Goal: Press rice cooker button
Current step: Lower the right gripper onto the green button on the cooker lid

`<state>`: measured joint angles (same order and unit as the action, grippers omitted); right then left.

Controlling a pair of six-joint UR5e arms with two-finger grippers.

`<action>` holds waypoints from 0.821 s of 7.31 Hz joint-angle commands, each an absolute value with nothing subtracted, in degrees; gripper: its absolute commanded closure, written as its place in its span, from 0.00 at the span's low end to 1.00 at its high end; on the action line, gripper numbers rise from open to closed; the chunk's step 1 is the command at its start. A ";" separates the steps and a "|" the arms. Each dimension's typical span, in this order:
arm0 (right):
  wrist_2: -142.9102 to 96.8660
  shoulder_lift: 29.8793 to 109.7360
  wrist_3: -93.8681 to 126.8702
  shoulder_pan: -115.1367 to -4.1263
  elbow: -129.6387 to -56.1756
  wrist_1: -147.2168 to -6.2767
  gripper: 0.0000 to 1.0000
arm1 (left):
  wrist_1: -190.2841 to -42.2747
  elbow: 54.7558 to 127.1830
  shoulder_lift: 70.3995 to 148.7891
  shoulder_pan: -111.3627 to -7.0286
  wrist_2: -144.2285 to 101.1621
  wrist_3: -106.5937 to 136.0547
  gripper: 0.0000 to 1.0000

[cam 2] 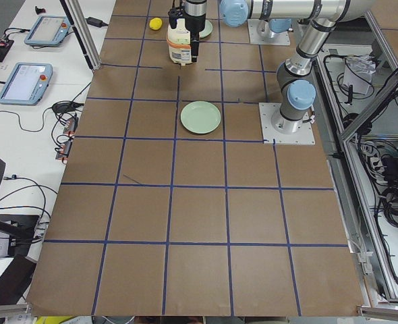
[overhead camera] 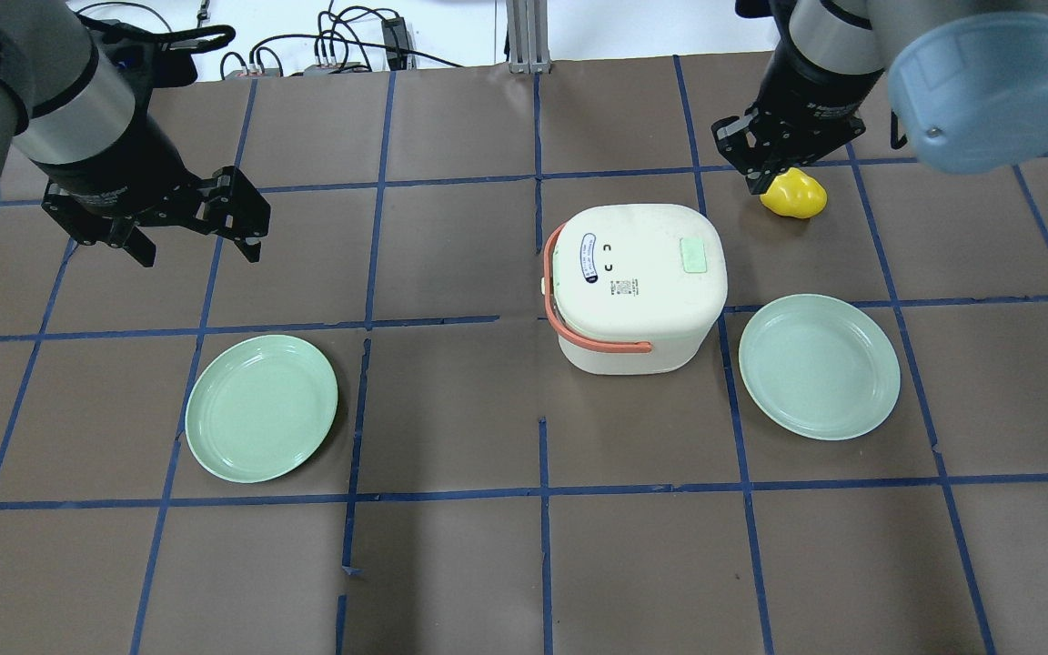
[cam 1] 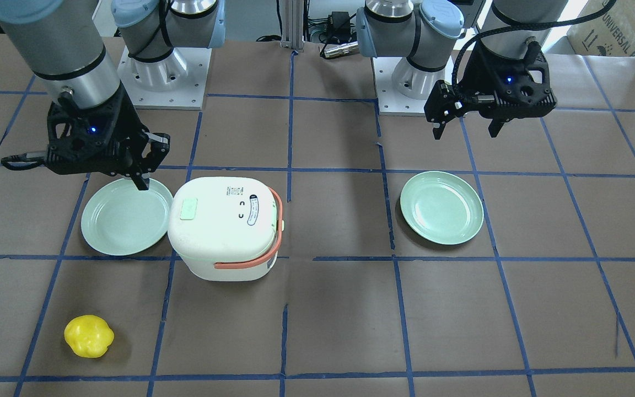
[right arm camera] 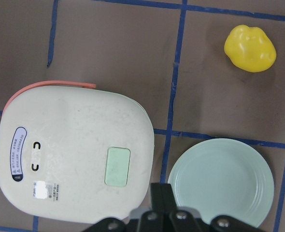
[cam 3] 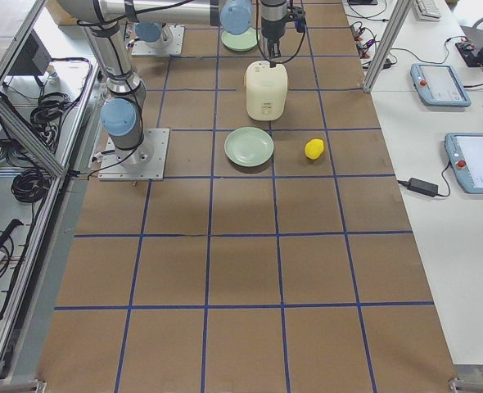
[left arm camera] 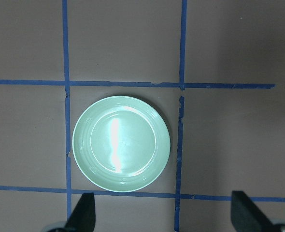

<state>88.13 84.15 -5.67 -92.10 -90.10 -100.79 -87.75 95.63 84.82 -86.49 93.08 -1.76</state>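
Right gripper (right arm camera: 163,191), apparently closed, near white rice cooker (right arm camera: 75,154) edge.

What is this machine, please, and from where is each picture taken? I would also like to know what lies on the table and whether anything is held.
This is a robot with two arms at a table. Four pictures come from fixed cameras: one facing the robot, one above the table, and one at each end of the table. The last two come from cameras on the wrists, looking down. On the table stand a white rice cooker with an orange handle, a green plate beside it, a second plate farther off, and a yellow object. The left end effector is open and the right end effector is shut. Both hang above the table and hold nothing.
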 commanded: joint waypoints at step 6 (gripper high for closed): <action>87.72 79.28 -5.36 -94.31 -92.36 -104.85 0.92 | -87.80 95.62 84.81 -86.48 93.08 -1.76 0.00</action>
<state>87.86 79.19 -5.39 -94.21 -91.38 -104.78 -87.77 95.63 84.81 -86.48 93.08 -1.76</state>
